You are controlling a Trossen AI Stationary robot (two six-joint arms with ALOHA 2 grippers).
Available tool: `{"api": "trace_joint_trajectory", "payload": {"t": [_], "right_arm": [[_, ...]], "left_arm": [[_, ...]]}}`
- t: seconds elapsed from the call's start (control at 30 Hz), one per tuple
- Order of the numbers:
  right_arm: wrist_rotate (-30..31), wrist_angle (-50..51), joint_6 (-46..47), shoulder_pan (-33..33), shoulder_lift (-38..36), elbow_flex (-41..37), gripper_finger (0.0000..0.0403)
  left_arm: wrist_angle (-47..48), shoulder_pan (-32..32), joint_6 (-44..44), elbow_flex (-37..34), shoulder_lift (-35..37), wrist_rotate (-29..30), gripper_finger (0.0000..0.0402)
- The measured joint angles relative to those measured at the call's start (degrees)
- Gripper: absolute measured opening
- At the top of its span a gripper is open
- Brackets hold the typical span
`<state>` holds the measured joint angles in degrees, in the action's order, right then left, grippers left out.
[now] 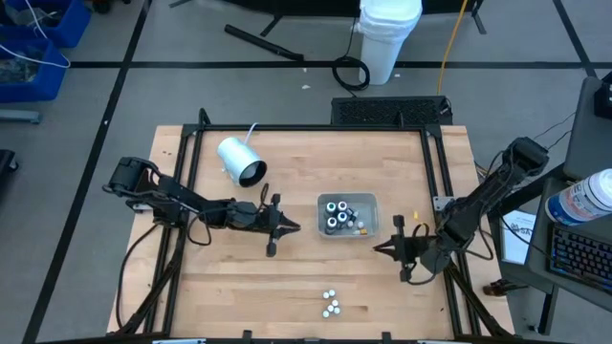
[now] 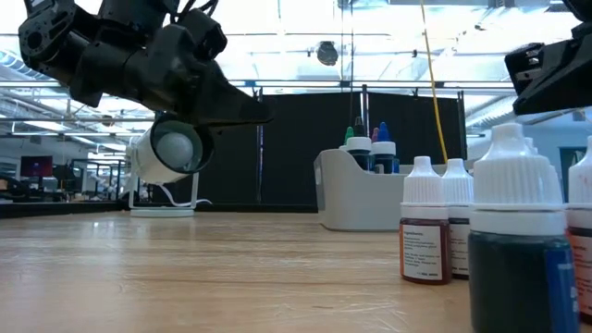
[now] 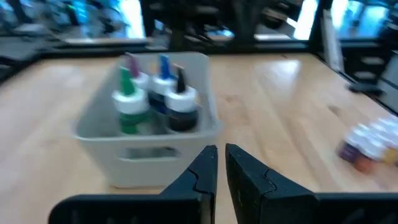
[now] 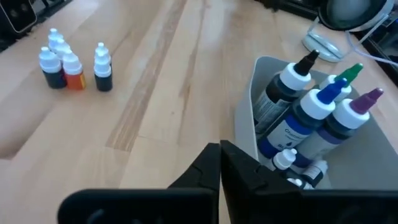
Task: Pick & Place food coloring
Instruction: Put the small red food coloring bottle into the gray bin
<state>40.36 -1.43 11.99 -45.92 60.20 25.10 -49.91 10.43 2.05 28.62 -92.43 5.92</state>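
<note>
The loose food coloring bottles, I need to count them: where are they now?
In the high view the loose food coloring bottles stand clustered near the table's front edge, below the grey tray, between the two arms.

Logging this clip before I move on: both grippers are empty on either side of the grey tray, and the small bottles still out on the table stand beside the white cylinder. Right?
Not quite. The loose small bottles stand near the table's front edge, far from the white cylinder, as the high view shows. The rest holds: left gripper and right gripper flank the grey tray, both empty.
</note>
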Motion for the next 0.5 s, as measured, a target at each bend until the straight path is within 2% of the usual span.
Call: {"api": "trace_joint_trajectory", "payload": {"t": [0.1,0.27,0.5], "right_arm": [[-0.86,-0.04,-0.59,0.01,0.0,0.0,0.0001],[-11.17,-0.09,-3.66,0.01,0.0,0.0,0.0005],[-11.94,-1.13,-5.88,0.06,0.0,0.0,0.0003]], "left_arm": [[1.47,2.03,2.4,0.0,-0.02,-0.33,0.0035],[2.09,10.02,4.69,1.49,-4.2,1.55,0.0035],[3.11,18.82,2.33,14.74,-14.37,5.32,0.0035]]}}
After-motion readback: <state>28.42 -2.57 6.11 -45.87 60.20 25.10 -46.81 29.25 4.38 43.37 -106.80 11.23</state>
